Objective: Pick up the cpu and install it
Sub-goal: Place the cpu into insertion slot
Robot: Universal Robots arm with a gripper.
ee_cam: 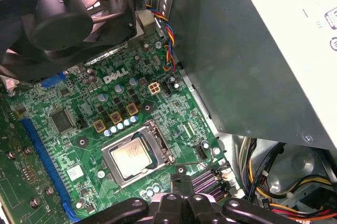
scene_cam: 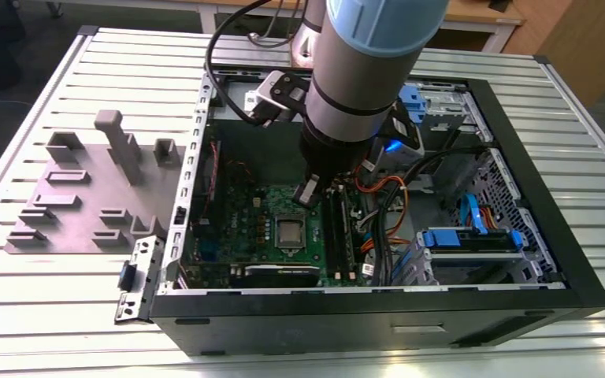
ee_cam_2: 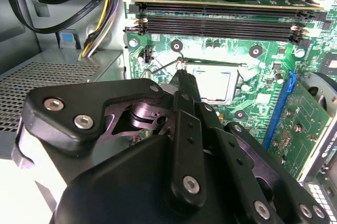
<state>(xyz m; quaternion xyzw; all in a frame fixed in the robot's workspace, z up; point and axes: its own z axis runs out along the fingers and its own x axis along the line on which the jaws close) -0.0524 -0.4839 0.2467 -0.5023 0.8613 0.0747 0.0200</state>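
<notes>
The cpu (scene_cam: 290,230) lies flat, silvery side up, in the socket of the green motherboard (scene_cam: 250,228) inside the open computer case. In both wrist views the cpu (ee_cam: 131,156) (ee_cam_2: 213,82) sits within the silver socket frame (ee_cam: 158,148). My gripper (scene_cam: 308,193) hangs just above the board beside the socket's edge. Its dark fingers (ee_cam_2: 184,84) are pressed together with nothing between them, close to the thin wire socket lever (ee_cam_2: 163,66). In the first wrist view my gripper (ee_cam: 181,183) is a short way from the socket's corner.
A grey plastic tray (scene_cam: 82,197) with raised blocks lies on the slatted table at the exterior view's left. Around the socket are memory slots (ee_cam_2: 221,19), a case fan (ee_cam: 63,19), the grey power supply box (ee_cam: 253,50), loose cables (ee_cam_2: 100,3) and an expansion card (ee_cam_2: 303,129).
</notes>
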